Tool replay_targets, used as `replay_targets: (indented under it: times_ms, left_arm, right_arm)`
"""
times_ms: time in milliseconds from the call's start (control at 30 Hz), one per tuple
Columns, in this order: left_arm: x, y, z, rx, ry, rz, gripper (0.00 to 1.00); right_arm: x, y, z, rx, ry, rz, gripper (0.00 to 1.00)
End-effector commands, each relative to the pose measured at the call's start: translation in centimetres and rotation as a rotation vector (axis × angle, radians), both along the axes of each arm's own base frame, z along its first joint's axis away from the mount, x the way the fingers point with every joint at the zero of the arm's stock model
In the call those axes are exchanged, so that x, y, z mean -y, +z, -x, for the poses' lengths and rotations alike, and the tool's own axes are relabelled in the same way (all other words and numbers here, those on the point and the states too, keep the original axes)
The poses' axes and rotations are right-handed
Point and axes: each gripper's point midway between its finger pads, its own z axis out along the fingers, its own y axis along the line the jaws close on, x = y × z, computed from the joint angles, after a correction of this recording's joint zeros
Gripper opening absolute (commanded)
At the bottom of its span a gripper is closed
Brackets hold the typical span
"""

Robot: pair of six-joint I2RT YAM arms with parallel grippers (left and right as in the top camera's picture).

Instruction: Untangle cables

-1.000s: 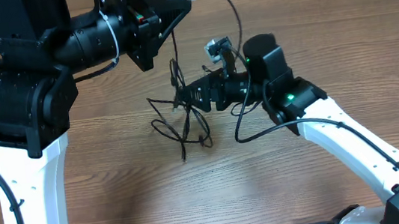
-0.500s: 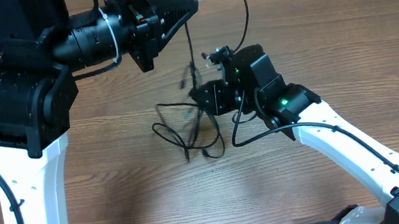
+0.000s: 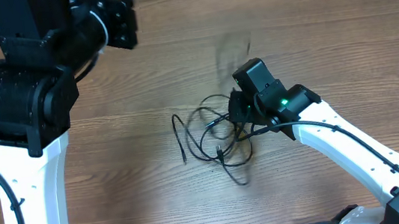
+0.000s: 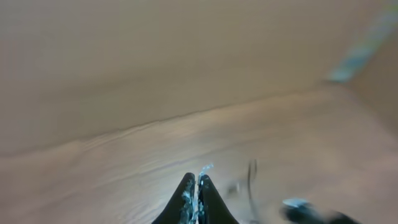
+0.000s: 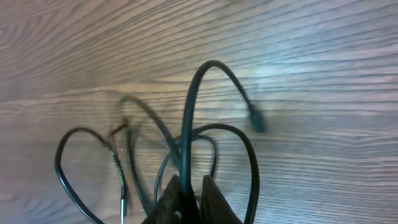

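Clamping: right gripper (image 5: 190, 190) now pinches cables (image 3: 214, 137) | left gripper (image 4: 198, 190) closed, empty, withdrawn | cables dropped flat

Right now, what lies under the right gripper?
The cables lie in loose loops on the wooden table beneath the right gripper, which is shut on one strand. Its body hides, from overhead, how that strand joins the pile.

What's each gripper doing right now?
Left gripper: shut; cannot tell if it holds anything.
Right gripper: shut on a cable.
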Motion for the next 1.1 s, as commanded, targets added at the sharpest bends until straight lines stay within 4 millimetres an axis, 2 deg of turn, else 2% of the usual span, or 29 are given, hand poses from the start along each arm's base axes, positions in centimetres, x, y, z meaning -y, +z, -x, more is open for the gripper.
replay_targets:
  times_ms: [0, 100, 200, 233, 367, 467, 533, 700, 800, 933, 1067]
  left_arm:
    - [-5.4, 0.2, -0.8, 0.015, 0.304, -0.065, 0.04]
    - [-5.3, -0.3, -0.6, -0.012, 0.293, -0.039, 0.04]
    - [-4.0, -1.1, -0.4, -0.050, 0.225, -0.020, 0.04]
    - [-3.1, -1.9, -0.4, -0.085, 0.178, -0.008, 0.04]
    - [-1.5, -4.6, -0.6, -0.192, 0.106, 0.000, 0.07]
    - [-0.6, -6.8, -1.1, -0.273, 0.069, 0.000, 0.09]
    - [0.1, -8.0, -1.2, -0.317, 0.026, -0.007, 0.13]
    - [1.4, -10.7, -1.6, -0.406, -0.044, -0.018, 0.28]
    - [1.9, -12.0, -1.9, -0.450, -0.065, -0.016, 0.34]
    - [2.1, -13.0, -2.2, -0.482, -0.072, -0.017, 0.36]
    - [2.1, -13.5, -2.1, -0.503, -0.072, -0.021, 0.44]
  right_arm:
    - [0.5, 0.2, -0.7, 0.029, -0.039, 0.023, 0.06]
    - [0.5, 0.2, -0.6, 0.029, -0.038, 0.022, 0.06]
    - [-0.4, 0.5, -0.5, 0.024, -0.009, -0.022, 0.04]
    - [-1.8, 1.0, -0.5, 0.033, 0.062, -0.074, 0.04]
    - [-6.6, 3.8, 0.0, 0.131, 0.364, -0.253, 0.04]
    - [-8.1, 5.3, 0.0, 0.180, 0.431, -0.330, 0.04]
    - [-8.5, 6.0, -0.4, 0.210, 0.442, -0.352, 0.04]
    - [-8.0, 7.7, -2.0, 0.281, 0.417, -0.381, 0.04]
    - [-7.2, 9.9, -3.0, 0.335, 0.413, -0.427, 0.04]
    - [-5.5, 13.5, -4.0, 0.414, 0.425, -0.510, 0.04]
    - [-3.2, 15.7, -4.4, 0.453, 0.427, -0.569, 0.04]
